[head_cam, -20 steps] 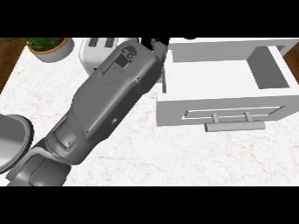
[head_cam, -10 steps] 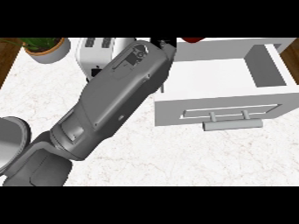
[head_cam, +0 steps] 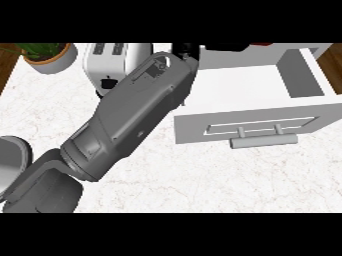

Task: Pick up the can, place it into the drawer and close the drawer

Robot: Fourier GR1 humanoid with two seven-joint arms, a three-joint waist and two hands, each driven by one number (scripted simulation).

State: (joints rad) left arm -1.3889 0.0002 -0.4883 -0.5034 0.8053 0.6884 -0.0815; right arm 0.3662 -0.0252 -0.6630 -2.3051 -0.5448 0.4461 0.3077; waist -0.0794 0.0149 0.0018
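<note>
Left hand point(head_cam: 186, 50) reaches to surface's point(head_cam: 226, 175) far edge by open drawer point(head_cam: 242, 85); fingers' state can't tell, can barely seen. Prob. pick-up/placing step; next: confirm can in drawer.

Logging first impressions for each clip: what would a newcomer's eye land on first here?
The big grey left forearm cuts diagonally across the white marble counter, its black left hand at the top edge by the open drawer. The white drawer stands pulled out at the right, handle facing the viewer. Behind the arm sit a toaster and a potted plant.
</note>
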